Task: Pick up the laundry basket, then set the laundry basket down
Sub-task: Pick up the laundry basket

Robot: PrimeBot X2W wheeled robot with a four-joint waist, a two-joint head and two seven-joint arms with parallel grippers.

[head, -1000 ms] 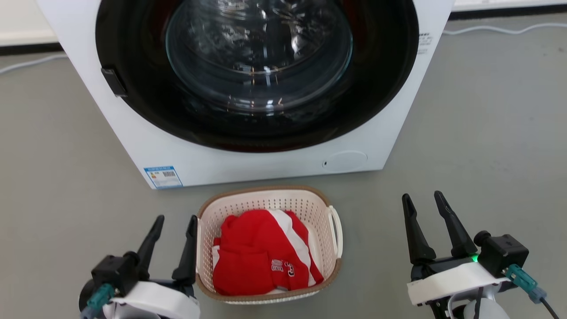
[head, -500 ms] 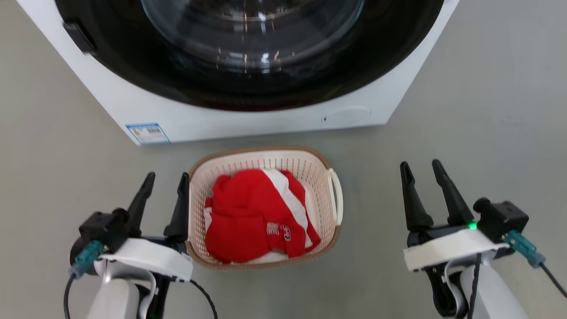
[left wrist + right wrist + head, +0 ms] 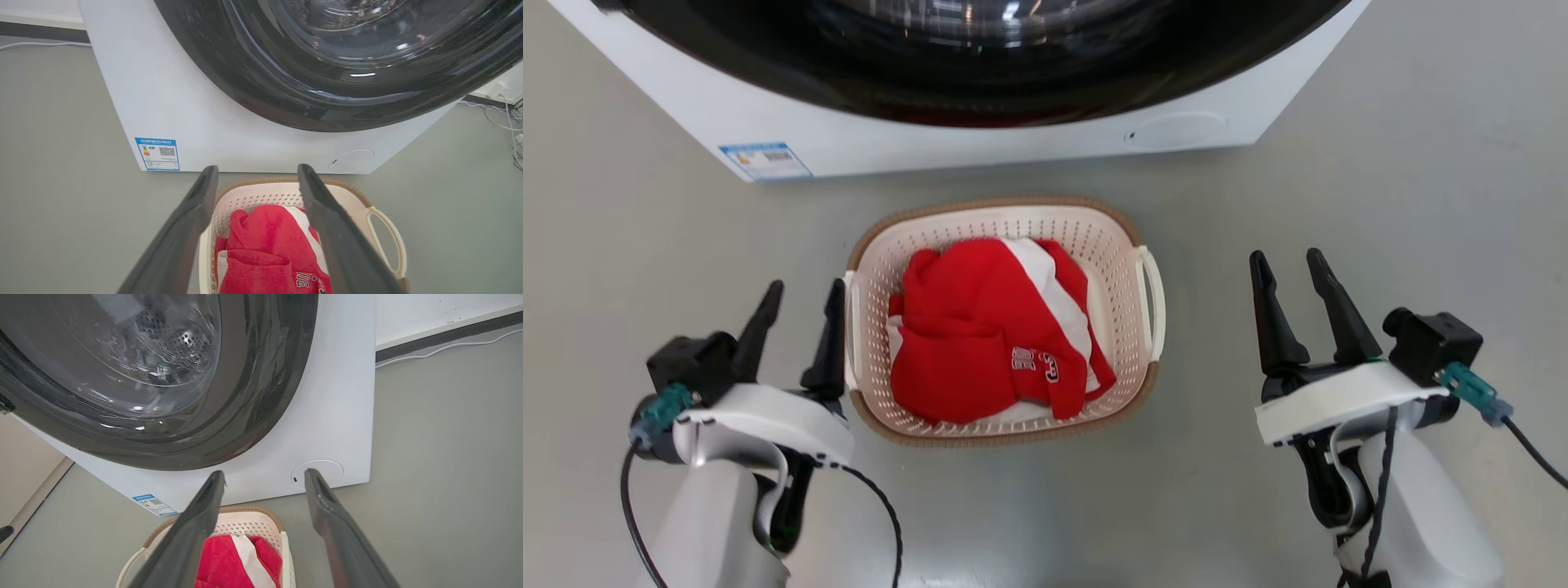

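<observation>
While the laundry basket [image 3: 992, 202] stands on the grey floor [image 3: 1380, 163], its far brown rim lies near the base of the white washing machine [image 3: 980, 135], with a narrow strip of bare floor between them. A crumpled red and white garment [image 3: 980, 327] lies inside, below the rim line. The basket's short sides run away from the robot, and a white loop handle stands on each: one on the left side [image 3: 852, 327], one on the right [image 3: 1156, 302].

The left pincer [image 3: 805, 286] has its two dark fingers spread apart and holds nothing. Its inner finger runs just beside the left handle; whether it touches cannot be told. In the left wrist view the basket's left rim falls between the two fingers [image 3: 192, 228], and the inner one crosses over the garment.

The right pincer [image 3: 1285, 256] is also spread, with nothing between its fingers. It hangs well apart from the right handle, across a wide stretch of open floor. In the right wrist view the basket's far side shows at the bottom edge, partly behind the left finger.

Open floor lies on both outer sides of the arms and along the basket's near edge. A blue label [image 3: 765, 160] marks the machine's lower left corner.
</observation>
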